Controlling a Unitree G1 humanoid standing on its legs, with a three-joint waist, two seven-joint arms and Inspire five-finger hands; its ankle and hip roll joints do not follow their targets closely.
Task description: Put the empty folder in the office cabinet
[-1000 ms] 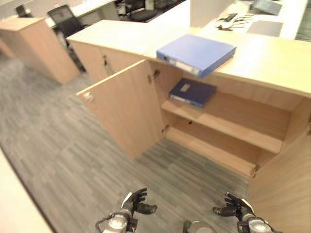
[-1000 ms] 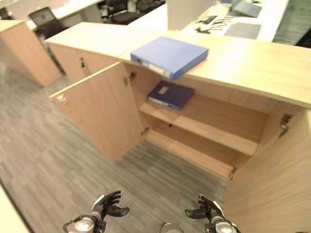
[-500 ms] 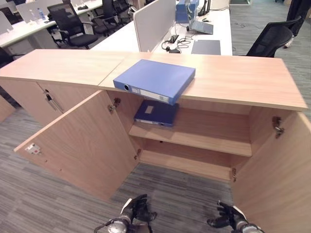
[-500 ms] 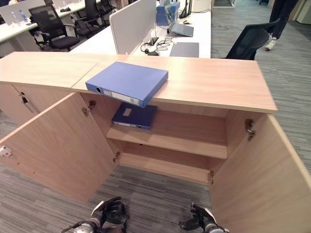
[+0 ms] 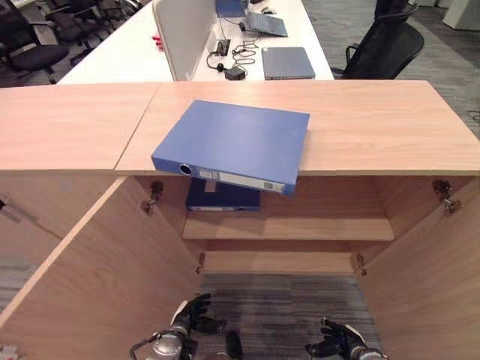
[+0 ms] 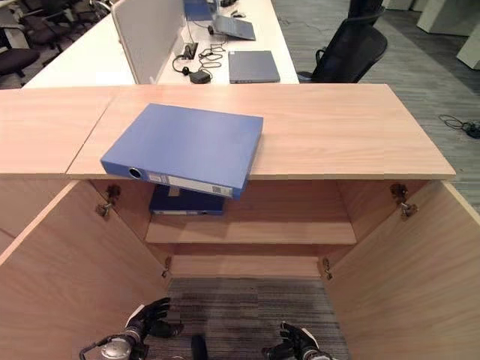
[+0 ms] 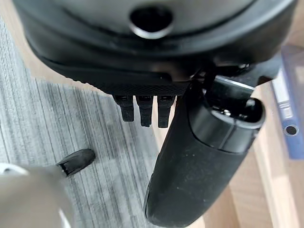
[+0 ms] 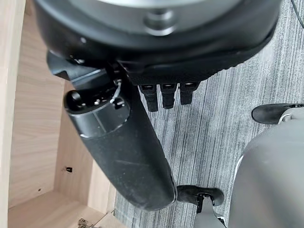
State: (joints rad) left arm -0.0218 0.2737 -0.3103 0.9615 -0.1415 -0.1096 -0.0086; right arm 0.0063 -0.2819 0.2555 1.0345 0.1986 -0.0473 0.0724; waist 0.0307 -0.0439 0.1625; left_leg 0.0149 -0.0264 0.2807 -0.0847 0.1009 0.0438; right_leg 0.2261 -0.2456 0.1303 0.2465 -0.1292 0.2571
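While flat blue folder (image 5: 234, 145) overhangs wooden cabinet (image 5: 360, 127) top — robot hands low.

cabinet (image 5: 352, 127): pale wood grain, matt | folder (image 5: 236, 142): smooth blue plastic | floor (image 5: 277, 300): grey ribbed carpet

Left hand (image 5: 189, 319), right hand (image 5: 335, 343): low, relaxed, empty.

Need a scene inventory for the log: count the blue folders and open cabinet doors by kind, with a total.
Blue folders: 2 (folder on cabinet top, folder on upper shelf)
Open cabinet doors: 2 (left door, right door)
Total: 4
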